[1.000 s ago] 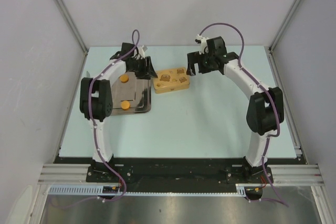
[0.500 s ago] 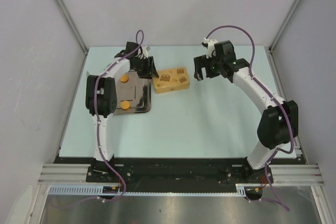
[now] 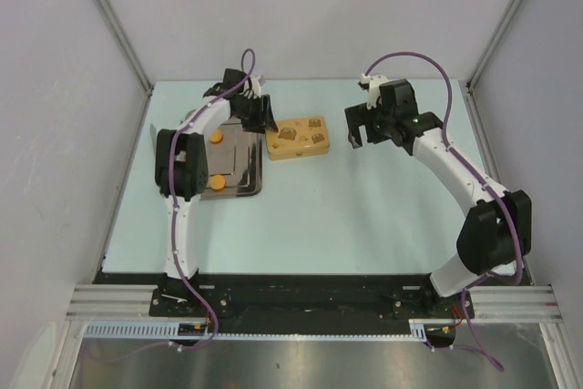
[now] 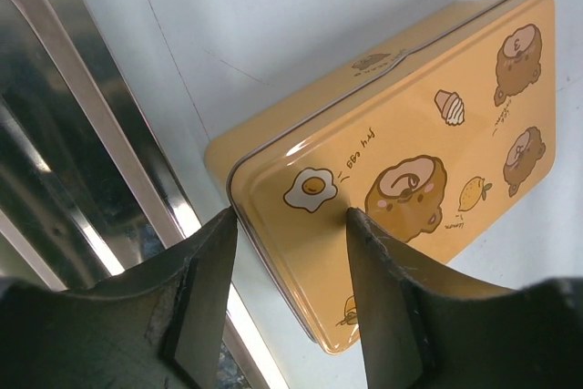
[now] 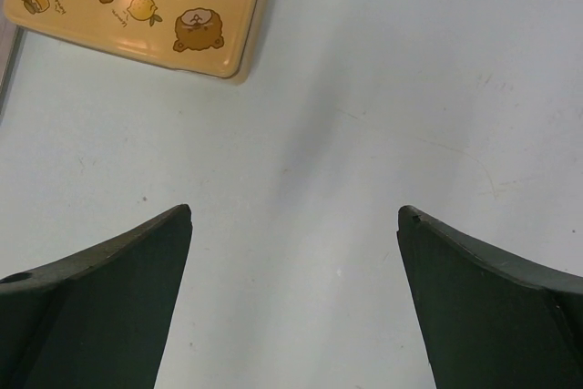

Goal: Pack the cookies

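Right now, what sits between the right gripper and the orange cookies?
In the top view, the yellow tin, with the left gripper at one end.

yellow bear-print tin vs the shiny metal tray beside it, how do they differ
The yellow bear-print tin is smaller, printed and lidded; the shiny metal tray is larger, plain and open. The tray holds two round orange cookies; none show on the tin. Both are rounded rectangles.

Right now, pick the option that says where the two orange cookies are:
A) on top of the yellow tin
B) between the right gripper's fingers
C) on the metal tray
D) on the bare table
C: both orange cookies lie on the metal tray, left of the yellow tin.
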